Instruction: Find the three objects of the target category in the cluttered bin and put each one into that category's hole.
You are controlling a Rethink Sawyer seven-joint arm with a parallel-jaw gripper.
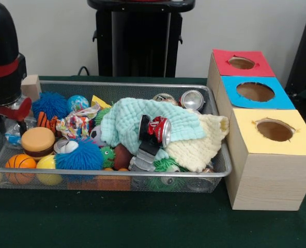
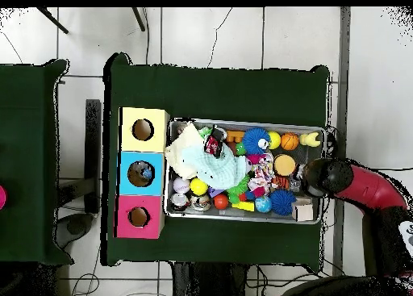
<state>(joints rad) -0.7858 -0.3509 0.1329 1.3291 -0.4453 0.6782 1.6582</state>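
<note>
A green-covered table [image 1: 142,222] is seen bearing a wire bin [image 1: 223,173]. A red can [image 1: 159,129] is found on the mint cloth [image 1: 124,121] mid-bin, well apart from the gripper [image 1: 8,111] at the bin's end farthest from the three boxes [image 1: 269,160]. The gripper is wide open.

Red can [image 1: 159,130], dented, on its side atop the clutter, well apart from gripper [image 1: 11,116]. Two silver cans [image 1: 192,99] lie farther off still.

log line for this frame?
arm: over bin's end farthest from boxes | tool: partly visible | red can: on mint cloth | holes: red, blue, yellow
</note>
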